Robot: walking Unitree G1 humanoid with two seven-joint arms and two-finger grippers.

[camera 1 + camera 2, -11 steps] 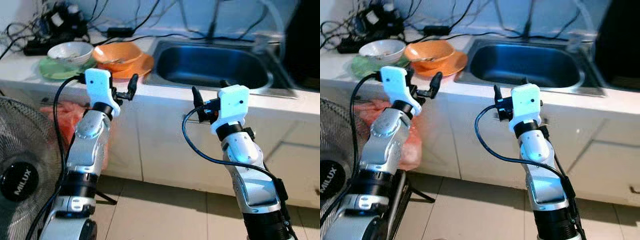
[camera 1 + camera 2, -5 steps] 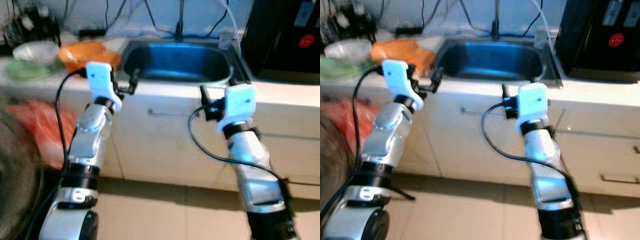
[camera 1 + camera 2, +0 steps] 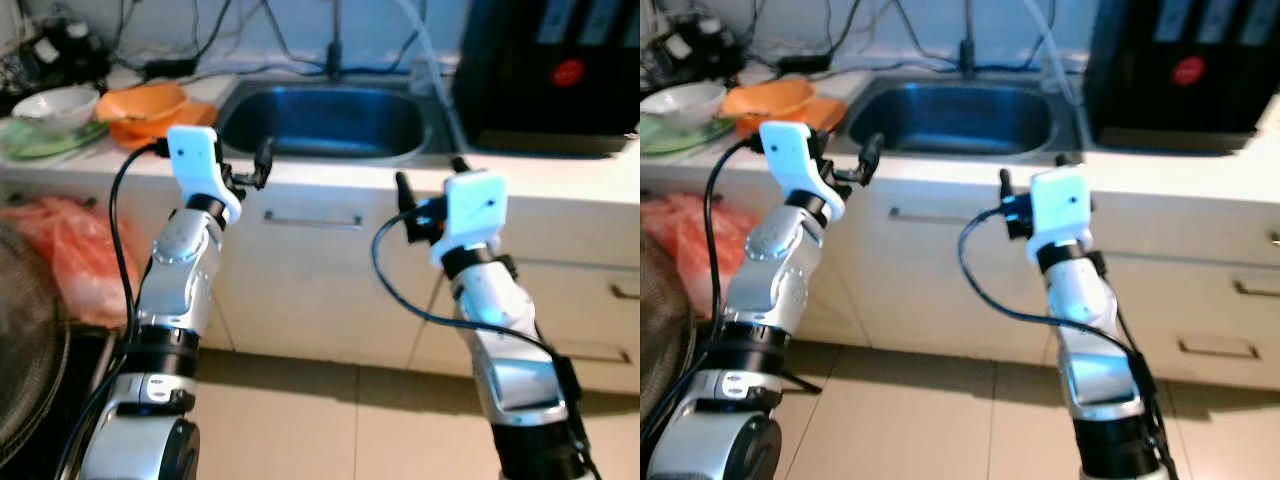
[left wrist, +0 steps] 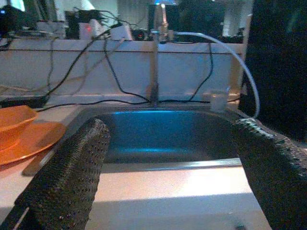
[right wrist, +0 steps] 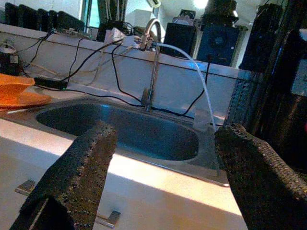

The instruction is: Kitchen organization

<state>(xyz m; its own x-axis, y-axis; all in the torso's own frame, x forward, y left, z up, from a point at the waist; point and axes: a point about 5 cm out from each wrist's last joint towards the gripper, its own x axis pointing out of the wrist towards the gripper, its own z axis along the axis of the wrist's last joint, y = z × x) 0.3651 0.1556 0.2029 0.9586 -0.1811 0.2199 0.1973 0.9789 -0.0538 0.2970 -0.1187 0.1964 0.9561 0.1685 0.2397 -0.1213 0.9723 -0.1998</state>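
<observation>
You're at the approach stage: left gripper (image 3: pixel 250 172) and right gripper (image 3: pixel 425 195) both spread, holding nothing (dishes untouched). Orange bowl (image 3: pixel 143 100) sits just left of the sink (image 3: pixel 325 120); reach there next.

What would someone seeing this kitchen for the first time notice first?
The deep steel sink set in the white counter, straight ahead, with both arms raised before it. The left tool and right tool hang open and hold nothing. Left of the sink sits an orange bowl on an orange plate, and a large black appliance stands right.

Sink (image 3: pixel 325 120) basin open — bowls (image 3: pixel 140 103) crowd counter left.
</observation>
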